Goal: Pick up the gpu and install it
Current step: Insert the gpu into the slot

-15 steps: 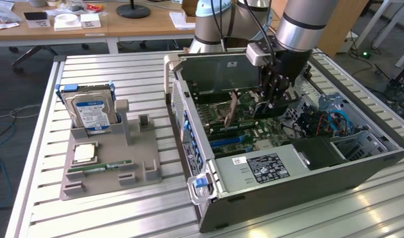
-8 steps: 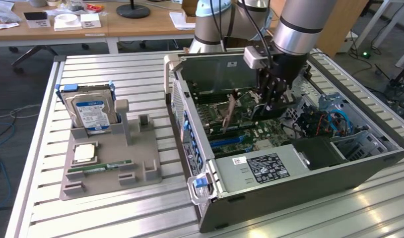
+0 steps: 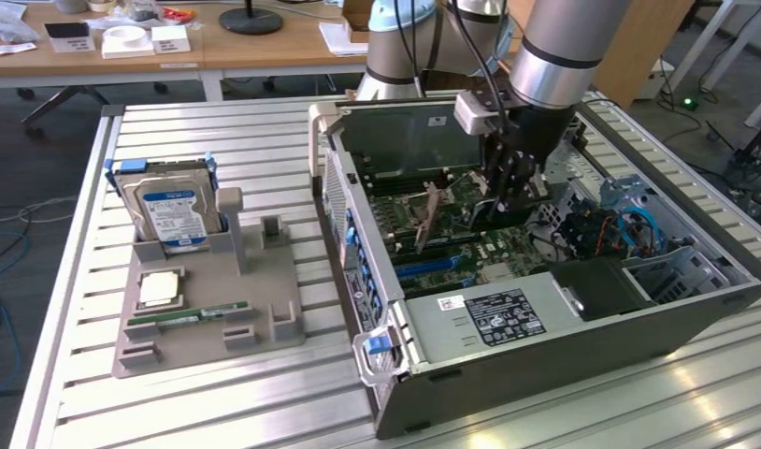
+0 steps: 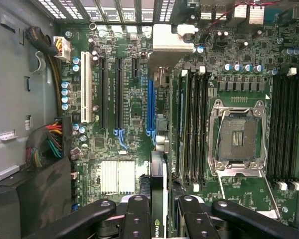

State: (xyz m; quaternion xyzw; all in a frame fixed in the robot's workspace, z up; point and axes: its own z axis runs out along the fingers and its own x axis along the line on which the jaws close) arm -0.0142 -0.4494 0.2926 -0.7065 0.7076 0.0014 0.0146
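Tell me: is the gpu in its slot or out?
Out. The gripper holds the gpu edge-on above the board; the blue slot lies bare.

ribbed alu worktop (image 3: 231,150) over a dark floor (image 3: 32,159), w/ blue cables (image 3: 0,248) lying off its edge at the exterior view's left. beyond its far edge: wooden desks (image 3: 280,47) w/ white boxes (image 3: 125,39) & a black round base (image 3: 251,21), chair legs (image 3: 63,98) underneath.
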